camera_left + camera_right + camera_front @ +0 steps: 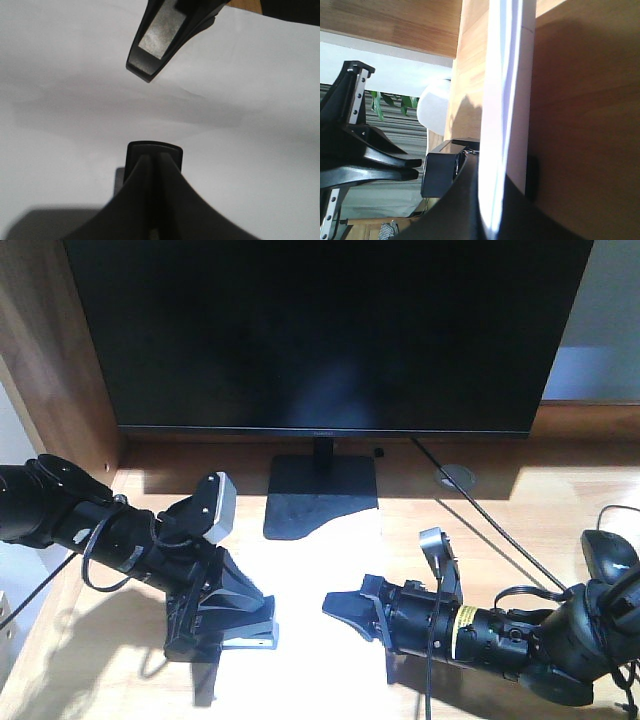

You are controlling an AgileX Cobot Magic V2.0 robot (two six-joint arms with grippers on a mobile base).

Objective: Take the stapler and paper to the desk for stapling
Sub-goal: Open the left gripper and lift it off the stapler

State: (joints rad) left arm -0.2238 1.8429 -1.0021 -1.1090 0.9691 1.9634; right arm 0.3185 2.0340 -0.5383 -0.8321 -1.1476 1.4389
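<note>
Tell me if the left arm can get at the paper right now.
Probably yes. The left claw hangs shut on the stapler, directly over the paper. The right claw sits at the sheet's other side, out of the way.

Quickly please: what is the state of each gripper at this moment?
Left gripper: shut on the stapler, fingers above the paper.
Right gripper: shut on the paper's edge.

No text I can read anywhere: the mark at the centre of the monitor (322,335) bezel is too small to make out, and the yellow label on my right arm (520,635) is blurred.
</note>
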